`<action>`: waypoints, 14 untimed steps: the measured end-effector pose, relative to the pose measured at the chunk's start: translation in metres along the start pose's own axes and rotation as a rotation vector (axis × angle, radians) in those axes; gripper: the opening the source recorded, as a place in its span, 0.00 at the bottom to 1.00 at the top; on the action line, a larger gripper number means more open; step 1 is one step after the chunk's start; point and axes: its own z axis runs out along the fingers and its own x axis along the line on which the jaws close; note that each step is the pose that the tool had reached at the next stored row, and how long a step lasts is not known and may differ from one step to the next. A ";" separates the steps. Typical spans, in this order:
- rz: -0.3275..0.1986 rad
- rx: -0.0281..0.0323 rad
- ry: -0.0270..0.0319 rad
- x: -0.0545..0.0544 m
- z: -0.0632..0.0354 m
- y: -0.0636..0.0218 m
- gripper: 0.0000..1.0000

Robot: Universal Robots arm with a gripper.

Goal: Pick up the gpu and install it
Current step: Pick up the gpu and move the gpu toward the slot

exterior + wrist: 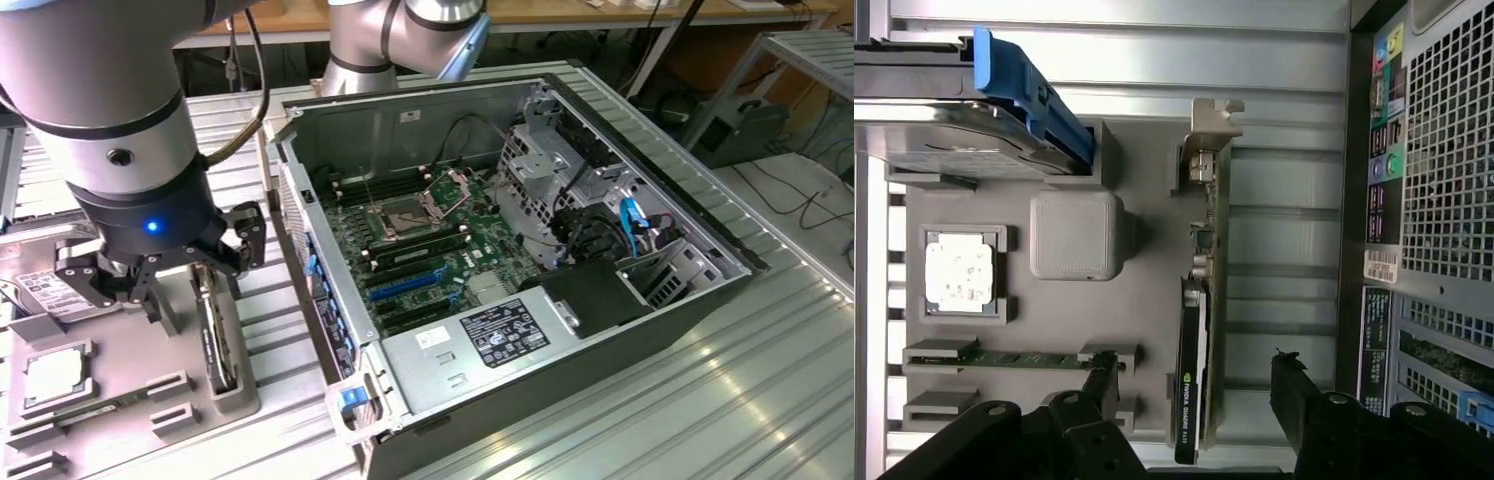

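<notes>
pincer (pixel 1194 368) spread, flanking upright gpu (pixel 1192 400) in grey tray (pixel 1144 300); wrist view shows silver bracket (pixel 1206 130), exterior view open case (pixel 387 130).

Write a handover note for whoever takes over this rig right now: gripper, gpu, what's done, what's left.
Gripper: open, one finger on each side of the gpu, with a gap on both sides, not touching it.
Gpu: stands on edge in its slot of the grey parts tray, beside the open computer case.
Done: gripper is lined up over the card.
Left: card not yet gripped, lifted or installed; the motherboard's blue expansion slots look empty.
</notes>
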 end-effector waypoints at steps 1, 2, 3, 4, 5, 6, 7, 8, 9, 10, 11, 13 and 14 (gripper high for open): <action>0.000 0.0001 0.0001 0.000 0.0017 -0.0001 0.72; 0.000 0.0001 0.0001 0.000 0.0035 -0.0001 0.72; 0.000 0.0001 0.0002 0.000 0.0054 -0.0002 0.72; 0.000 0.0001 0.0001 0.000 0.0073 -0.0003 0.72; 0.000 0.0001 0.0002 0.000 0.0089 -0.0003 0.72; 0.000 0.0001 0.0001 0.000 0.0109 -0.0004 0.72; 0.000 0.0000 0.0001 0.000 0.0127 -0.0005 0.72; 0.000 0.0001 0.0001 0.000 0.0150 -0.0005 0.72; 0.000 0.0002 0.0001 0.000 0.0167 -0.0002 0.72; 0.000 0.0003 0.0003 0.000 0.0185 0.0005 0.72; 0.000 0.0003 0.0001 0.000 0.0206 0.0013 0.72; 0.000 0.0005 0.0002 0.000 0.0246 0.0032 0.72; 0.000 0.0007 0.0004 0.000 0.0265 0.0043 0.72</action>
